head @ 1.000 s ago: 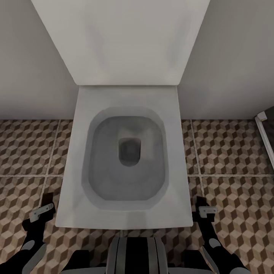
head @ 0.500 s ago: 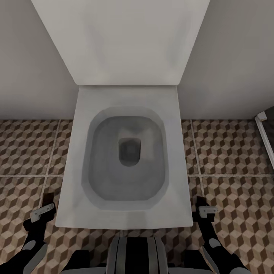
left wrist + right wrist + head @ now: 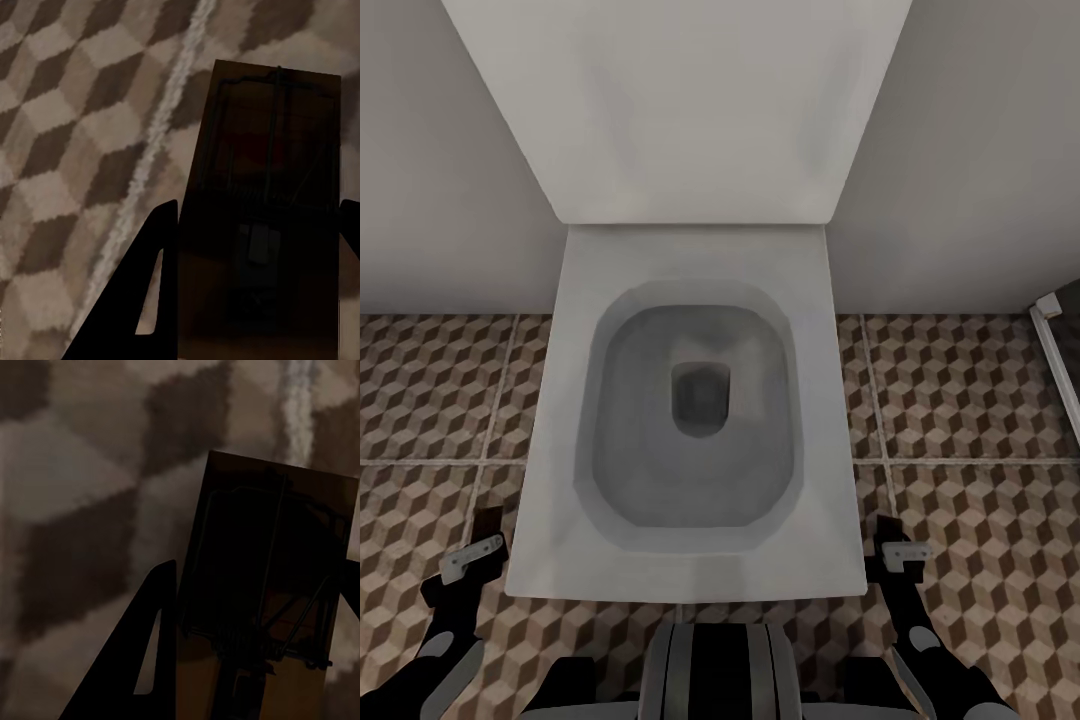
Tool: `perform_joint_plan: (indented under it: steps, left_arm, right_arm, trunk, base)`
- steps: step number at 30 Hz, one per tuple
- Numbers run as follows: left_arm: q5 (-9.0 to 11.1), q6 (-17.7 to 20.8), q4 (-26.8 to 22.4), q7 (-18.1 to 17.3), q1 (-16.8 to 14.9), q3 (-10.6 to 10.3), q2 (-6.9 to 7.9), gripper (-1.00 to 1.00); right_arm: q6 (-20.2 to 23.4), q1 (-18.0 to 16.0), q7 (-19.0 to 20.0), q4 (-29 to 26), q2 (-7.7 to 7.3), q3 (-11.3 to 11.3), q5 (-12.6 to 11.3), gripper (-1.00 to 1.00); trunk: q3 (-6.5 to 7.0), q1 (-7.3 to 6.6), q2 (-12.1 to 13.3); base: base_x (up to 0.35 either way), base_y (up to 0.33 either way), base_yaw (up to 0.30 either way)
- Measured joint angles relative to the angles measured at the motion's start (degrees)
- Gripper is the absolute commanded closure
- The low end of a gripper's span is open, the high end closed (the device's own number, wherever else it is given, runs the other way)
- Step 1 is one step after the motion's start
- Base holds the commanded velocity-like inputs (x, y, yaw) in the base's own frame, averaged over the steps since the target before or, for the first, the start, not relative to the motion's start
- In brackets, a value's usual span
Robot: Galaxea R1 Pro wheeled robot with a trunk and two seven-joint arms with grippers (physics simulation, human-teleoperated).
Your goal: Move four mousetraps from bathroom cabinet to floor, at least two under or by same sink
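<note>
A mousetrap (image 3: 262, 217) is clamped between the left gripper (image 3: 259, 225) fingers, and a second mousetrap (image 3: 266, 585) is likewise gripped by the right gripper (image 3: 259, 585). Both arms are held low over the bathroom floor (image 3: 960, 400), flanking a white toilet (image 3: 690, 420) set against the wall (image 3: 960, 150). Wire parts are resolved in the wrist views.

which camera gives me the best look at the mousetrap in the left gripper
The left wrist view: the mousetrap sits large between the left gripper's fingers, wire parts visible. The head view shows only a dark sliver of it.
</note>
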Motion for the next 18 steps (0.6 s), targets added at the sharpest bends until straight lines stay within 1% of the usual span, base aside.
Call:
perform_joint_plan:
  steps: [7,10,11,13,16,18]
  left_arm:
    - [-0.1,0.2,0.0,-0.3,-0.4,0.0,0.18,1.0]
    - [-0.2,0.5,0.2,-2.0,-0.7,0.0,0.2,1.0]
    - [-0.2,1.4,0.2,-3.4,-0.8,0.0,0.23,1.0]
    - [-0.1,2.9,0.3,-4.7,-0.9,0.1,0.26,1.0]
    - [-0.1,3.2,0.2,-5.1,-0.9,0.3,0.32,1.0]
    - [0.0,3.3,0.1,-5.2,-0.9,1.0,0.25,1.0]
  right_arm:
    - [-1.4,0.0,0.0,0.1,0.0,0.0,0.0,1.0]
    - [-1.6,0.0,0.0,0.1,0.0,0.0,0.0,1.0]
    - [-1.6,0.0,0.0,0.1,0.0,0.0,0.0,1.0]
    - [-1.6,0.0,0.0,0.1,-0.01,0.0,0.0,1.0]
    - [-1.6,0.0,0.0,0.1,0.0,0.0,0.0,1.0]
    - [-1.6,0.0,0.0,0.1,0.0,0.0,0.0,1.0]
  trunk:
    - [0.0,0.0,0.0]
    - [0.0,0.0,0.0]
    - [0.0,0.0,0.0]
    - [0.0,0.0,0.0]
    - [0.0,0.0,0.0]
    - [0.0,0.0,0.0]
  base:
    - [0.0,0.0,0.0]
    - [0.0,0.0,0.0]
    - [0.0,0.0,0.0]
    - [0.0,0.0,0.0]
    - [0.0,0.0,0.0]
    - [0.0,0.0,0.0]
